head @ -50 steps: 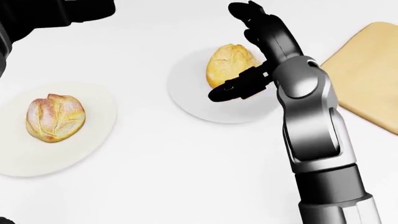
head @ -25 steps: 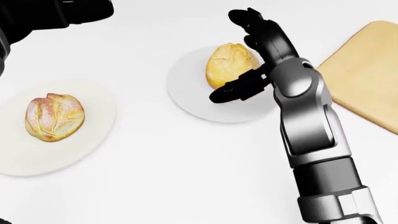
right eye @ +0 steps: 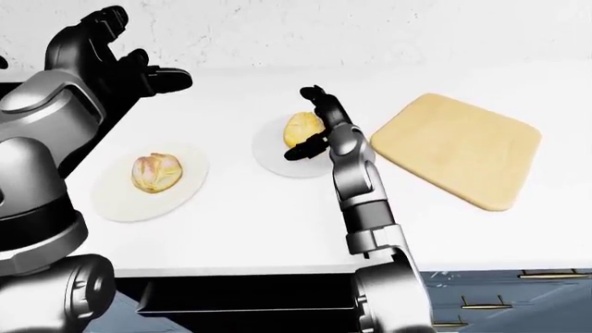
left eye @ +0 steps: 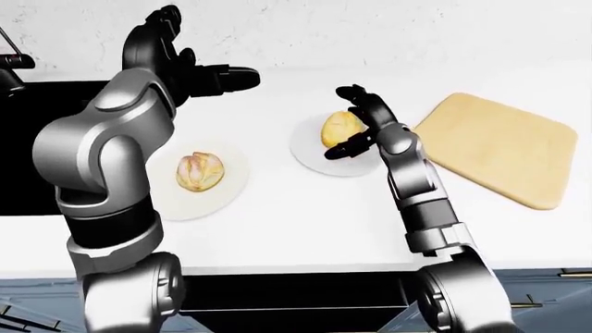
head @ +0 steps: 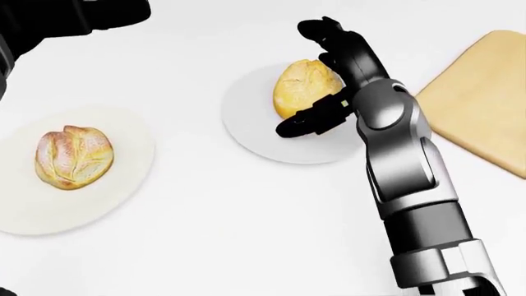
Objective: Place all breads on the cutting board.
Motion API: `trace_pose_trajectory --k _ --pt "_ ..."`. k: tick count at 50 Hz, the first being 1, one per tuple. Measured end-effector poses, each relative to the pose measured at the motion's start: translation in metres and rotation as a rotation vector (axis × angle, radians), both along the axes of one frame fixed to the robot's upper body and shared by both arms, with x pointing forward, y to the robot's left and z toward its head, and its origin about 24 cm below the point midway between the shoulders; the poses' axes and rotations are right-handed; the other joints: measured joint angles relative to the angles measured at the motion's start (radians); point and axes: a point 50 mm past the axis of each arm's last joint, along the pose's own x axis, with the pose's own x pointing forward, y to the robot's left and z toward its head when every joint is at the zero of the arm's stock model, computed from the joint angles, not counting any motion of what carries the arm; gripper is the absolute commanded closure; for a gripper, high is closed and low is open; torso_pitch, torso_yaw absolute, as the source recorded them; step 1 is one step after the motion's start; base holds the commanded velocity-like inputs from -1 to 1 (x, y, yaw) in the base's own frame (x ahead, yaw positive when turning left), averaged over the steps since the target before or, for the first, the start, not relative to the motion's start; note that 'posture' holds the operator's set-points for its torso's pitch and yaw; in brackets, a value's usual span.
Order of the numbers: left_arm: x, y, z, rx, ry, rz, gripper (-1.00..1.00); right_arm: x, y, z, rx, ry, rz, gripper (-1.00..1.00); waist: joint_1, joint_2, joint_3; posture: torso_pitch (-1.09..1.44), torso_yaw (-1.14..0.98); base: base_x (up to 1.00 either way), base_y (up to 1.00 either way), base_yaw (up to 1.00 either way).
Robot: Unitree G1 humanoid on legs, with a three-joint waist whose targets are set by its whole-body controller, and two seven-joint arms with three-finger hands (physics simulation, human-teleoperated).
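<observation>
A golden bread roll (head: 303, 87) lies on a white plate (head: 263, 137) at the middle of the head view. My right hand (head: 316, 77) stands open around the roll's right side, thumb (head: 306, 124) below it and fingers (head: 325, 32) above, not closed on it. A second, paler roll (head: 72, 156) rests on another white plate (head: 106, 203) at the left. The wooden cutting board (left eye: 500, 147) lies bare at the right. My left hand (left eye: 199, 73) is raised high at the upper left, open and holding nothing.
Everything sits on a white counter (left eye: 296, 215). A black sink or stove (left eye: 28, 146) fills the far left of the left-eye view. A white wall (left eye: 370, 31) runs along the top. Drawers (right eye: 500, 298) show below the counter edge.
My right hand has shifted slightly left and closer around the golden roll. The rolls, plates and board have not moved.
</observation>
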Motion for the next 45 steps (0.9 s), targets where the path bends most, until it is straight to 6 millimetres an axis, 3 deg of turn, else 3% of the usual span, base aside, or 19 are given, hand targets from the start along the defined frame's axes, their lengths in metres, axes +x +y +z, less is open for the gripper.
trace_pose_trajectory --k 1,2,11,19,22,28,30,34,39,45 --pt "0.0 0.0001 0.0 0.0 -0.001 0.0 -1.0 0.0001 0.0002 -0.0001 0.0 -0.001 0.0 -0.28 0.0 0.0 0.0 0.0 0.0 0.0 0.0 0.0" --pt "-0.0001 0.0001 -0.0002 0.0 -0.001 0.0 -1.0 0.0001 0.0003 -0.0004 -0.001 -0.002 0.0 -0.25 0.0 0.0 0.0 0.0 0.0 0.0 0.0 0.0" --pt "-0.0005 -0.0007 -0.0009 -0.002 0.001 -0.001 -1.0 -0.0016 -0.0005 -0.001 -0.003 -0.007 -0.004 -0.34 0.001 -0.001 0.001 0.0 0.0 0.0 0.0 0.0" --pt "-0.0007 -0.0009 -0.0004 -0.006 0.004 -0.002 -1.0 -0.0015 -0.0001 -0.0011 -0.003 -0.009 -0.003 -0.25 0.001 -0.001 0.0 0.0 0.0 0.0 0.0 0.0" --pt "-0.0014 -0.0011 0.0011 -0.006 -0.001 -0.002 -1.0 -0.0015 -0.0005 -0.0009 -0.008 -0.014 -0.005 0.04 0.002 -0.001 0.0 0.0 0.0 0.0 0.0 0.0" --pt "-0.0013 -0.001 0.0004 -0.007 -0.001 -0.002 -1.0 -0.0015 -0.0011 0.0009 -0.01 -0.024 -0.012 0.21 0.002 0.0 -0.002 0.0 0.0 0.0 0.0 0.0" --pt "-0.0012 -0.0011 -0.0004 -0.006 0.001 -0.003 -1.0 -0.0015 -0.0014 0.0017 -0.01 -0.03 -0.015 0.55 0.002 0.0 -0.002 0.0 0.0 0.0 0.0 0.0" --pt "-0.0017 -0.0006 0.0 -0.007 0.003 -0.002 -1.0 -0.0016 -0.0011 0.0033 -0.011 -0.039 -0.018 0.63 0.001 -0.001 -0.002 0.0 0.0 0.0 0.0 0.0" --pt "-0.0019 -0.0007 -0.0003 -0.007 0.0 -0.002 -1.0 -0.0002 -0.0007 0.0037 -0.008 -0.04 -0.021 1.0 0.001 0.0 -0.003 0.0 0.0 0.0 0.0 0.0" --pt "-0.0031 -0.0002 -0.0021 -0.006 0.003 -0.003 -1.0 0.0022 -0.0009 0.0048 0.005 -0.036 -0.025 1.0 0.0 0.001 -0.001 0.0 0.0 0.0 0.0 0.0"
